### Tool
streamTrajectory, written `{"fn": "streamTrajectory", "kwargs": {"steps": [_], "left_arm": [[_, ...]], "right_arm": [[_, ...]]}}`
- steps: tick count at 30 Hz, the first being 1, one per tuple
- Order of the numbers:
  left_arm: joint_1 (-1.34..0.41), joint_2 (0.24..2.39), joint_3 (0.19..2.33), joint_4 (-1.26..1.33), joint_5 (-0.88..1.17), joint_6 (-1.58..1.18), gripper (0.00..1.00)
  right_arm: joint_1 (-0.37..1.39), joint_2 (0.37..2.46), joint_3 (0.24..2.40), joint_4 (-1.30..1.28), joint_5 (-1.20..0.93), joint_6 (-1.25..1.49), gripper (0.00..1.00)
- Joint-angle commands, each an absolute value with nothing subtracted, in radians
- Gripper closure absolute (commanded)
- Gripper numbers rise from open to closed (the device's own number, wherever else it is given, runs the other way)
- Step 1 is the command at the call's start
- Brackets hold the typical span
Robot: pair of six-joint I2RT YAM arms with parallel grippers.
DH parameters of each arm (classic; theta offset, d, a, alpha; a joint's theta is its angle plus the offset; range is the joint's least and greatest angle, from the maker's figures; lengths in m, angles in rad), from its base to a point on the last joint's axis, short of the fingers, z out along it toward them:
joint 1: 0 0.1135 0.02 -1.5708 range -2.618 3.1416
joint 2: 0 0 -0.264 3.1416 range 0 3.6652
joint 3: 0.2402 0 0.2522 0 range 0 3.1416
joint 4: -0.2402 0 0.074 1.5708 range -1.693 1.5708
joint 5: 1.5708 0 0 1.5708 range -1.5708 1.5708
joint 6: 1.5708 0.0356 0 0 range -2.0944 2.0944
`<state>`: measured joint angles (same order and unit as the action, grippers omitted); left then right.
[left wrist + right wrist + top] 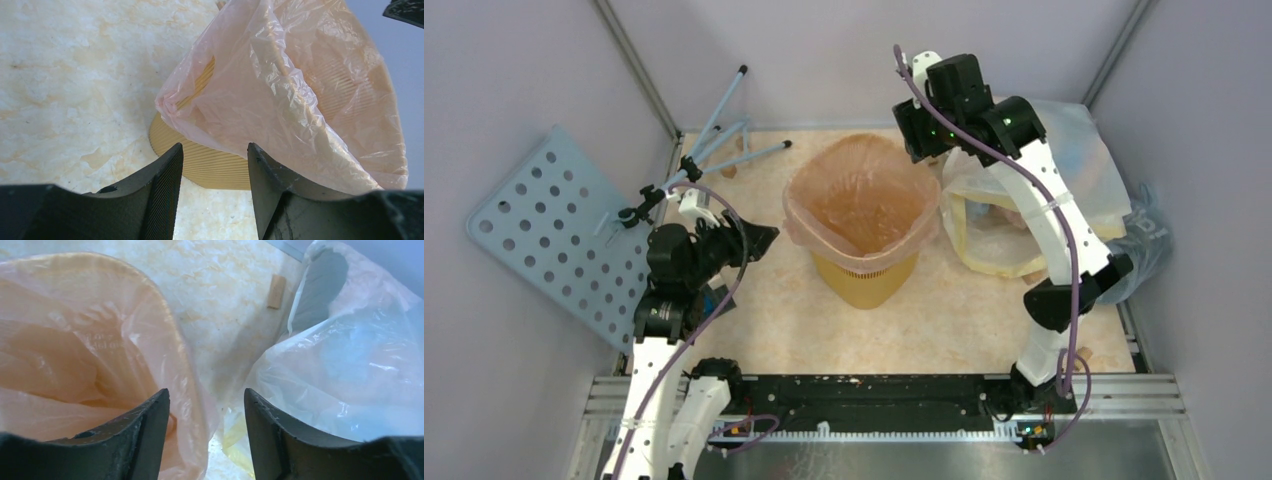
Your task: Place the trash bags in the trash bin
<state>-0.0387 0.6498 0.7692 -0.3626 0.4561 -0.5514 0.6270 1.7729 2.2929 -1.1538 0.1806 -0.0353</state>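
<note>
The yellow-orange trash bin [864, 280] stands mid-table. The pale pink trash bag [861, 200] lines it, with its edge folded out over the rim all round. In the left wrist view the bag [280, 95] hangs over the ribbed bin wall [220, 167]. In the right wrist view the bag [75, 355] fills the left side. My left gripper [759, 238] is open and empty, left of the bin, pointing at it [215, 155]. My right gripper [921, 150] is open and empty above the bin's far right rim [206, 400].
A large whitish-yellow sack [1024, 200] lies right of the bin, seen close in the right wrist view [350, 360]. A grey-blue bag [1149, 235] sits at the right wall. A perforated blue panel [554, 235] and a blue rod stand [724, 140] are at the left. A small wooden block [276, 291] lies on the table.
</note>
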Motion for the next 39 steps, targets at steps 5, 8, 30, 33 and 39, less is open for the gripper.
{"fn": "streamTrajectory", "kwargs": {"steps": [5, 8, 30, 33, 39], "left_arm": [[-0.032, 0.640, 0.794, -0.339, 0.471, -0.553, 0.44], [-0.033, 0.640, 0.794, -0.340, 0.471, -0.550, 0.44], [-0.033, 0.653, 0.778, -0.328, 0.453, -0.514, 0.45], [-0.033, 0.654, 0.788, -0.330, 0.446, -0.508, 0.45], [-0.032, 0.663, 0.796, -0.331, 0.434, -0.500, 0.45]], "right_arm": [[0.586, 1.863, 2.342, -1.163, 0.047, -0.061, 0.46], [0.586, 1.875, 2.339, -1.162, 0.029, -0.063, 0.46], [0.578, 1.962, 2.350, -1.111, 0.062, -0.044, 0.93], [0.575, 1.966, 2.355, -1.091, 0.080, -0.035, 1.00], [0.560, 1.994, 2.390, -1.065, 0.132, -0.008, 1.00]]}}
